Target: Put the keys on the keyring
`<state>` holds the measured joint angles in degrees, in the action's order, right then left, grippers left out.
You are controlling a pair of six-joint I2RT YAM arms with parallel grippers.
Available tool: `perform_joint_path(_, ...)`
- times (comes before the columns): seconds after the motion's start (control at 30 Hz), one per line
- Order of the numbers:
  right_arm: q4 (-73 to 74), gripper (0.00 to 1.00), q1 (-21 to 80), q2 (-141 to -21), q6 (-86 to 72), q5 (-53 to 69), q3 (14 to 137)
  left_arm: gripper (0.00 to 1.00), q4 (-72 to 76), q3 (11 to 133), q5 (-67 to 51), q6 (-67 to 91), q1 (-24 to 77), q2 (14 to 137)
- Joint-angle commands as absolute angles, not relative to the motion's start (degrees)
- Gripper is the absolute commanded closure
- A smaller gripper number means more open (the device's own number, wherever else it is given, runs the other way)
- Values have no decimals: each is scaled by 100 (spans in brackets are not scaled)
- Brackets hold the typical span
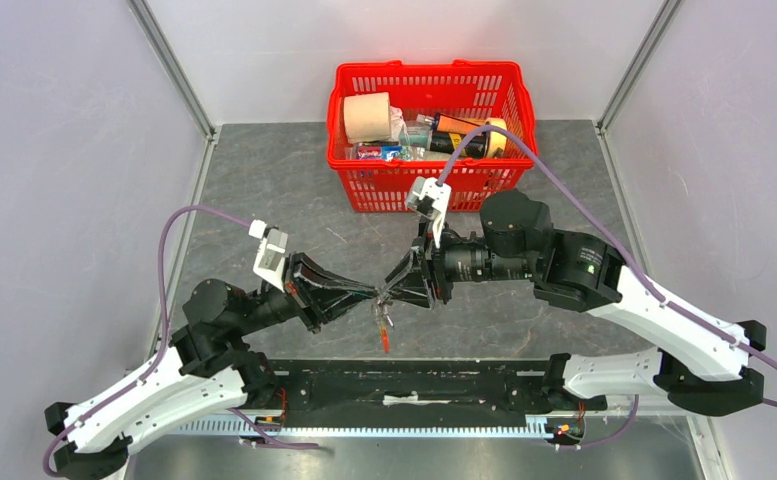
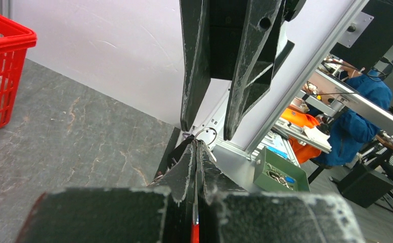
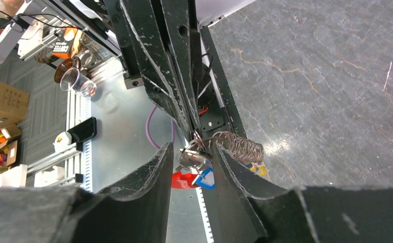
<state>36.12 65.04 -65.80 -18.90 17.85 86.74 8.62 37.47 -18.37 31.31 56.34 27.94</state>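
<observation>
Two keys (image 3: 190,159) hang by one keyring (image 3: 239,147), left gripper (image 2: 196,144) pinching it, right gripper (image 3: 191,152) spread.

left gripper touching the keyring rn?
Touching. The left wrist view shows the left gripper shut on the keyring, with its red hanging below the fingers.

Bright red lattice basket (image 1: 404,188), dark grey table (image 1: 264,190) marbled with rust and pale veins, white arms (image 1: 684,335) with black joints and purple cables (image 1: 164,262). The fingers (image 3: 143,197) are matte black, scuffed white along their edges. The keyring (image 3: 239,147) shows a silvery coil, red strap and yellowish clasp; one key (image 3: 204,178) has a blue head.
</observation>
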Motion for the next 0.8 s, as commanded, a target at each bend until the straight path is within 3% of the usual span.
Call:
perform_joint_path(0.0, 3709, 59, 6523, -6627, -1912, 1637, 8951, 98, 941, 4017, -1487, 2908, 5625, 2667)
perform_joint_path(0.77, 3626, 73, 6530, -6710, -1907, 1438, 8970, 98, 1024, 3955, -1529, 2994, 5625, 2677)
